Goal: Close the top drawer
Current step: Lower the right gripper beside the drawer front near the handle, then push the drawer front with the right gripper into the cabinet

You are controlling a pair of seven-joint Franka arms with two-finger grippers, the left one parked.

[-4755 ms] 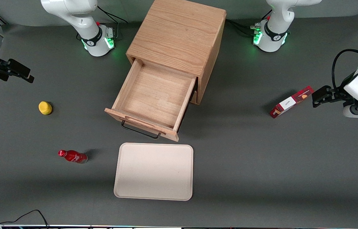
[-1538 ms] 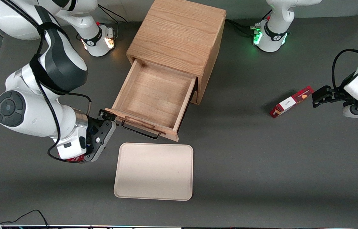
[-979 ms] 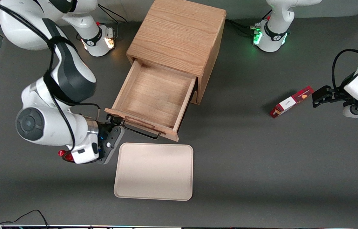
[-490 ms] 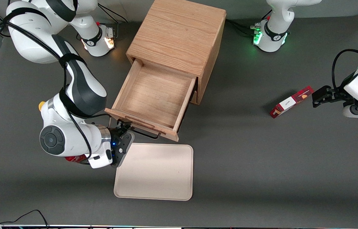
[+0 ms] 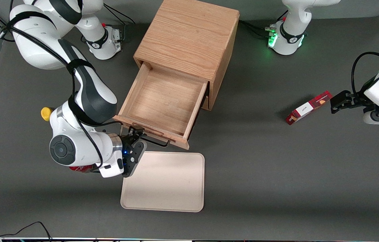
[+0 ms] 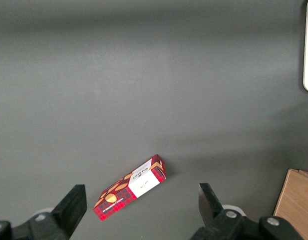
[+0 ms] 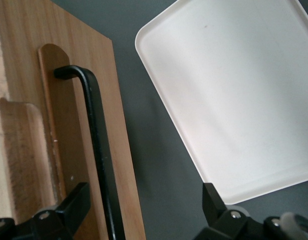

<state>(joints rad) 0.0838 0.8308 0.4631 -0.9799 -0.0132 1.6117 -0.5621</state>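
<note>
The top drawer [image 5: 165,101] stands pulled far out of the oak cabinet [image 5: 189,33], and its box is empty. Its thin black wire handle [image 5: 155,142] runs along the front panel, which faces the front camera. My right gripper [image 5: 137,133] is at the handle's end toward the working arm, just in front of the panel and above the tray's corner. In the right wrist view the gripper [image 7: 144,212] is open. One finger [image 7: 69,207] lies over the drawer front [image 7: 69,125], the other [image 7: 213,202] over the table. The handle bar [image 7: 96,145] passes between them, untouched.
A cream tray [image 5: 164,181] lies flat just in front of the drawer, nearer the camera. A yellow lemon [image 5: 45,113] and a red bottle [image 5: 75,168], mostly hidden under my arm, lie toward the working arm's end. A red box [image 5: 308,107] lies toward the parked arm's end.
My right arm swung in from the table's end and carried the open gripper along the drawer front to the handle's end. The drawer has not visibly moved.
</note>
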